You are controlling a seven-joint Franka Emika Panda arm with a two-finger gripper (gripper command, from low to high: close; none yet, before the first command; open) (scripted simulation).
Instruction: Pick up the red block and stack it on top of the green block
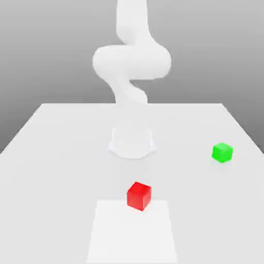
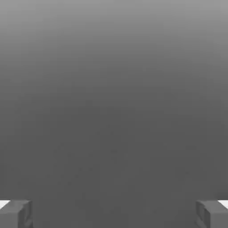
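Note:
The red block (image 1: pixel 139 195) sits on the white table near the front, at the far edge of a paler square patch. Off toward the exterior view's right and a little farther back rests the green block (image 1: pixel 222 152). The two cubes are well apart. In the hand view my gripper (image 2: pixel 114 213) is open: its two grey fingertips (image 2: pixel 18 213) stand at opposite edges of the picture with only plain grey between them. Nothing is held.
The white arm's base (image 1: pixel 132 140) stands on the table (image 1: pixel 62 154) behind the red block, and the arm (image 1: pixel 131 56) rises and bends above it. A paler square patch (image 1: pixel 132 232) marks the table's front.

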